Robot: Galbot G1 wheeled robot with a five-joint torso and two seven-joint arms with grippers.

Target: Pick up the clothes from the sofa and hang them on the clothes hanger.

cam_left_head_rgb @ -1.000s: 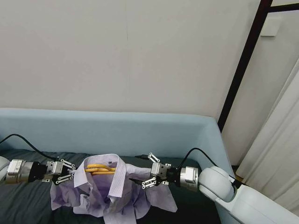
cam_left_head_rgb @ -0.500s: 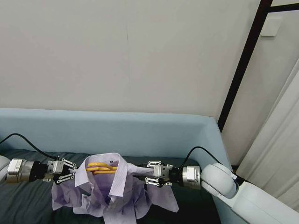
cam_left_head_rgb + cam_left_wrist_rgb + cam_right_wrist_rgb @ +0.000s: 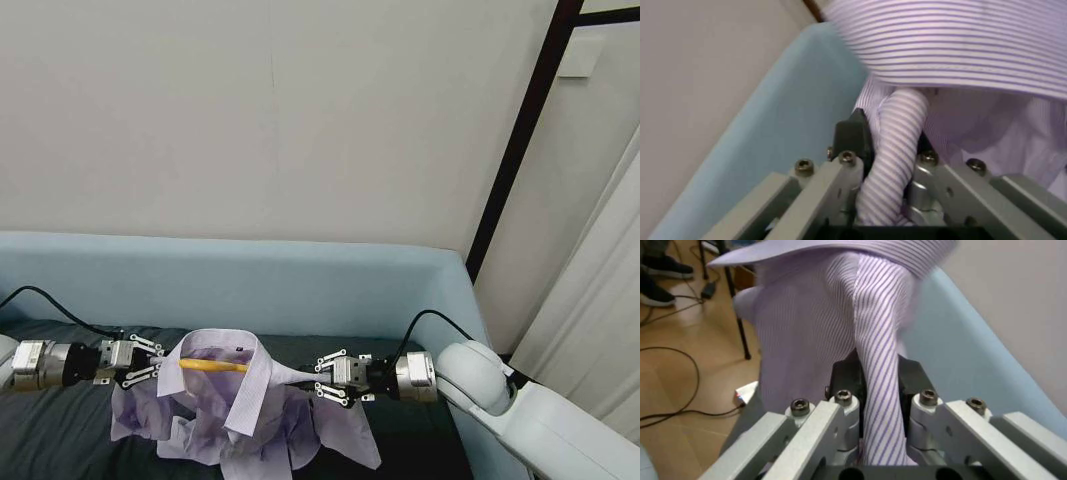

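A lilac striped shirt (image 3: pixel 235 410) hangs on a yellow hanger (image 3: pixel 212 366) above the dark sofa seat (image 3: pixel 50 440). My left gripper (image 3: pixel 150 362) is shut on the shirt's left shoulder; its wrist view shows the striped fabric (image 3: pixel 897 145) pinched between the fingers (image 3: pixel 853 135). My right gripper (image 3: pixel 322 377) is shut on the right shoulder, with a fold of shirt (image 3: pixel 877 375) clamped between its fingers (image 3: pixel 845 380). The shirt's body sags between the two grippers, and the hanger's hook is hidden by the collar.
The light blue sofa back (image 3: pixel 300 285) runs behind the shirt, with a plain wall above. A dark door frame (image 3: pixel 515 150) and a pale curtain (image 3: pixel 590 330) stand at the right. In the right wrist view, a wooden floor (image 3: pixel 680 370) with cables and a thin black pole (image 3: pixel 733 310) lie beyond.
The right gripper has closed on the shirt's right shoulder and pulled it taut. The hanger still sits about as high inside the collar. The left gripper shifted slightly left.
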